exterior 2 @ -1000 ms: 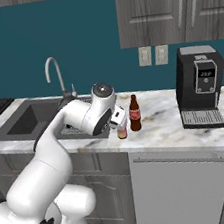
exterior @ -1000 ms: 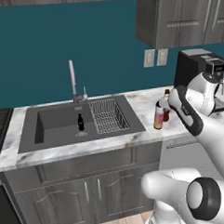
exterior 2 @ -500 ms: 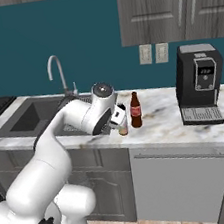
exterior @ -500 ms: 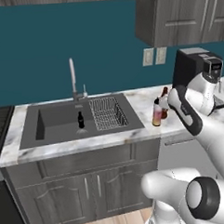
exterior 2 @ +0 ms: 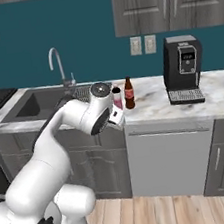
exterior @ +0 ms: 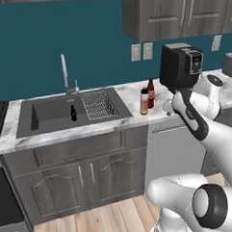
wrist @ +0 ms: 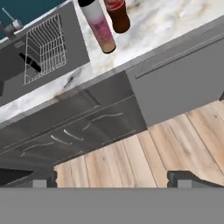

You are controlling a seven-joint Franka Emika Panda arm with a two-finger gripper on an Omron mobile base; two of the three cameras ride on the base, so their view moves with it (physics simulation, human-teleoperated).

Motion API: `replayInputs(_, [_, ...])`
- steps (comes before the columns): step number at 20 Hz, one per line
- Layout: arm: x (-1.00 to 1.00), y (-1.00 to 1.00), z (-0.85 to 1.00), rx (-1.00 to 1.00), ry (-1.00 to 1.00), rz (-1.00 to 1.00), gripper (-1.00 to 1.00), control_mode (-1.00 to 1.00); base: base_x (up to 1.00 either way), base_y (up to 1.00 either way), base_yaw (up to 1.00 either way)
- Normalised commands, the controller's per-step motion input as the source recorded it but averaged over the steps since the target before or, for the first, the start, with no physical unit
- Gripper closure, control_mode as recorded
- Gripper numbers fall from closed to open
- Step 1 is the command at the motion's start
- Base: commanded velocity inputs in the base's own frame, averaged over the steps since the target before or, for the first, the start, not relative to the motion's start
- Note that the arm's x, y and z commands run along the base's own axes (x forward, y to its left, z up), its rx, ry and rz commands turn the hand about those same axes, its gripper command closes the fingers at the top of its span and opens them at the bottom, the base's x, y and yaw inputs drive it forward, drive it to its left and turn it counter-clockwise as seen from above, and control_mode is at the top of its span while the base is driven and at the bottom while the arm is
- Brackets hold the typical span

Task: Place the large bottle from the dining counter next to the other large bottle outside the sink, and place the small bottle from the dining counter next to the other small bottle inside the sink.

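Two large bottles (exterior: 147, 96) upright, just beside each other on tabletop (exterior: 131, 101) right of sink (exterior: 50, 114); small bottle (exterior: 73, 113) upright inside sink. Fingers (wrist: 183, 178) spread wide, nothing held, hanging off tabletop edge over floor. Second small bottle possibly hidden; unclear.

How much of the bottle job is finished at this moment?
Done: two large bottles, pink bottle and brown bottle, stand together beside the sink. In hand: nothing; the gripper is open. Left: one small bottle in the sink has no partner.
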Motion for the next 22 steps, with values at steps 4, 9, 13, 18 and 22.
replayInputs(4, [0.0, 0.0, 0.0, 0.0, 0.0, 0.0, -1.0, 1.0, -0.09, 0.04, -0.54])
replayInputs(9, [0.0, 0.0, 0.0, 0.0, 0.0, 0.0, -1.0, 1.0, 0.0, 0.04, -0.62])
replayInputs(13, [0.0, 0.0, 0.0, 0.0, 0.0, 0.0, -1.0, 1.0, 0.0, 0.0, -0.64])
replayInputs(18, [0.0, 0.0, 0.0, 0.0, 0.0, 0.0, -1.0, 1.0, 0.0, 0.0, -0.63])
replayInputs(22, [0.0, 0.0, 0.0, 0.0, 0.0, 0.0, -1.0, 1.0, -0.11, 0.0, -0.65])
